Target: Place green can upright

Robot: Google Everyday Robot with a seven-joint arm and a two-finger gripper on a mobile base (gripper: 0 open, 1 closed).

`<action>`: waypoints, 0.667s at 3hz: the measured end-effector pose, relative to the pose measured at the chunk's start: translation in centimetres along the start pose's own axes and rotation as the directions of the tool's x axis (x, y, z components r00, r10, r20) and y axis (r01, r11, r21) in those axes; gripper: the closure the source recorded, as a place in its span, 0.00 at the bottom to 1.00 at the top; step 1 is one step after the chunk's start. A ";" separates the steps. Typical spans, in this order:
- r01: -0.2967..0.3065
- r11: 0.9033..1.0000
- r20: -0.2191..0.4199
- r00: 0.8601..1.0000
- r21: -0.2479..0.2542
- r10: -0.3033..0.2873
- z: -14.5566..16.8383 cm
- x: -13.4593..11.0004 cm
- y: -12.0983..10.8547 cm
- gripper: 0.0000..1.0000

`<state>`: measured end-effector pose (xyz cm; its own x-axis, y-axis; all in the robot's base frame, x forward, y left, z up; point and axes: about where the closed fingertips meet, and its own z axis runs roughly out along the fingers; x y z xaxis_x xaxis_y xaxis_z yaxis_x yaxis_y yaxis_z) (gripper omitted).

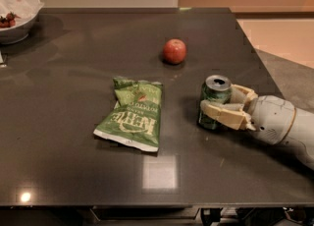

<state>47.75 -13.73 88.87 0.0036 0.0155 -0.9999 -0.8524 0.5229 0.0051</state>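
The green can [214, 92] stands upright on the dark table [73, 171], right of centre, its silver top facing up. My gripper [219, 103] reaches in from the right at table height, and its pale fingers [226, 114] sit on either side of the can's body. The near finger lies across the can's front; the far finger is partly hidden behind the can. The fingers are opening around the can.
A flat green chip bag [131, 113] lies left of the can. A red apple [174, 51] sits behind the can towards the middle. A white bowl [17, 11] with food stands at the far left corner. The table's right edge is just behind my arm.
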 end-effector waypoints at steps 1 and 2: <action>0.006 1.000 0.011 1.000 0.010 -0.007 0.1 0.4 0.2 0.37; 0.008 1.000 0.011 1.000 0.006 -0.008 0.3 0.3 0.3 0.13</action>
<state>47.66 -13.33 88.53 0.0161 0.0206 -0.9997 -0.8494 0.5277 -0.0028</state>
